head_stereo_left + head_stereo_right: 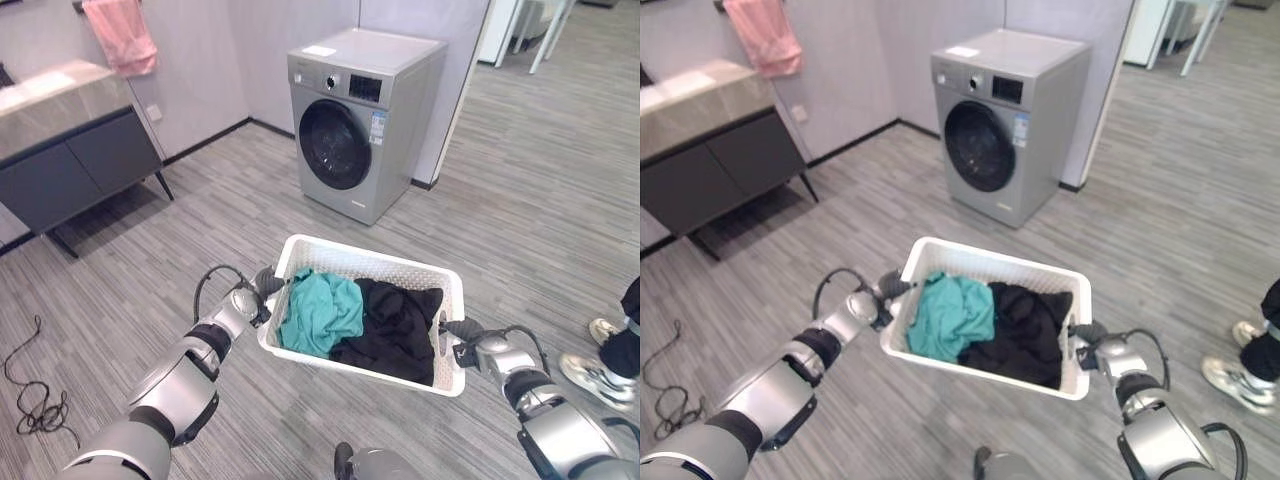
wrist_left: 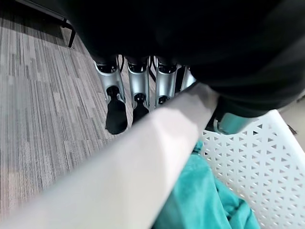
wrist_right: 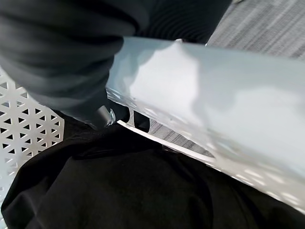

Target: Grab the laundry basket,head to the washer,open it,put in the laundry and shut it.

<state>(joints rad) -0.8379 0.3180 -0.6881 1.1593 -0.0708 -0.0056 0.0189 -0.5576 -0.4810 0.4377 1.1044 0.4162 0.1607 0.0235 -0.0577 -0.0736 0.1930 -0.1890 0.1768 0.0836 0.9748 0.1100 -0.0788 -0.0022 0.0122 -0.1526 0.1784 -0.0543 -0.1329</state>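
I hold a white perforated laundry basket (image 1: 372,257) off the floor in front of me, by its two short ends. In it lie a teal garment (image 1: 320,312) on the left and a black garment (image 1: 395,328) on the right. My left hand (image 1: 255,296) grips the left rim (image 2: 157,138), with its fingers (image 2: 137,90) on the outside. My right hand (image 1: 468,340) clasps the right rim (image 3: 214,95) just above the black garment (image 3: 119,186). The grey front-loading washer (image 1: 385,95) stands ahead against the wall, and its round dark door (image 1: 334,146) is closed.
A dark cabinet (image 1: 75,165) with a light top stands at the left, and a pink towel (image 1: 120,35) hangs above it. A person's shoes (image 1: 592,368) are on the floor at the right. Grey plank floor lies between the basket and the washer.
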